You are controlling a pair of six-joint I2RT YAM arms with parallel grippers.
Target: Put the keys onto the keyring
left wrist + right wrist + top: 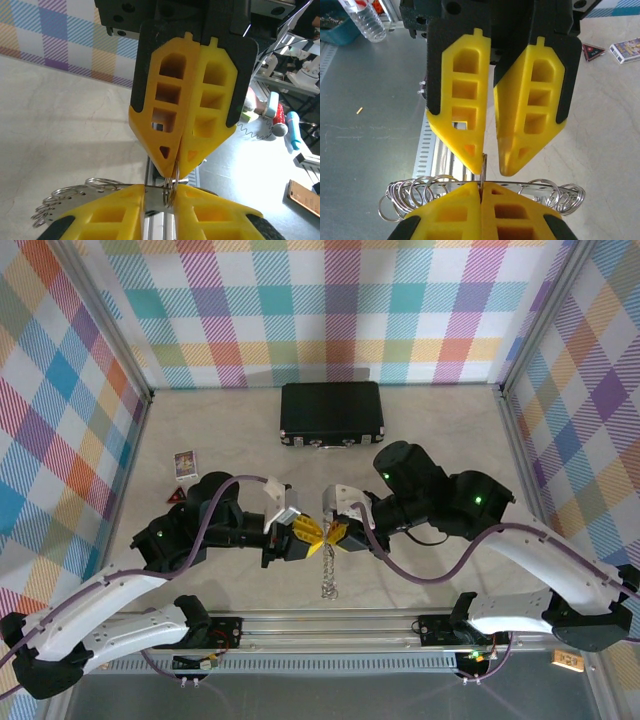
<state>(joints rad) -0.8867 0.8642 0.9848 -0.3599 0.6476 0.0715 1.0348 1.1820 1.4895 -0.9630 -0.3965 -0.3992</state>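
My two grippers meet tip to tip above the table's near middle. The right gripper (338, 533) (481, 186) is shut on the keyring (484, 167) (171, 187), a thin loop seen edge-on that stands up from its pinched tips. Facing it, the left gripper (305, 535) (159, 192) has its fingers a little apart. The loop rests against one left fingertip (476, 162). The keys (327, 575) dangle as a silvery chain below both grippers. Their rings fan out to both sides (415, 192) (65, 200). A flat silvery piece lies in the gap of the left jaws.
A black case (332, 412) lies at the back centre. A small card box (185, 463) and a red triangular piece (178, 497) sit at the left. The aluminium rail (330, 625) runs along the near edge. Plaid walls close three sides.
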